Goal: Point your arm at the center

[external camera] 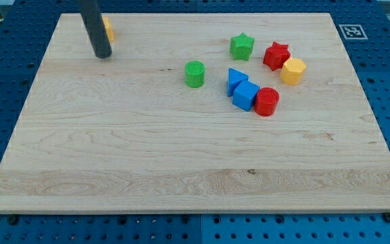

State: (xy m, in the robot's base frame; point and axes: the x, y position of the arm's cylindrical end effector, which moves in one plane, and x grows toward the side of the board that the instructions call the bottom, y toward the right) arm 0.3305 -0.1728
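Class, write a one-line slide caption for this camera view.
My tip rests at the board's top left beside a yellow block, far from the blocks clustered right of center.

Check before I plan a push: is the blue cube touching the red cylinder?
Touching. The camera view shows the blue cube pressed against the red cylinder, no board visible between them.

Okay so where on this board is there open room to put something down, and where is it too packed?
The whole wooden board below the green cylinder and red cylinder is bare. The stretch between my tip, beside the yellow block, and the green cylinder is free too. It is crowded at upper right: green star, red star, yellow hexagon, blue triangle, blue cube.
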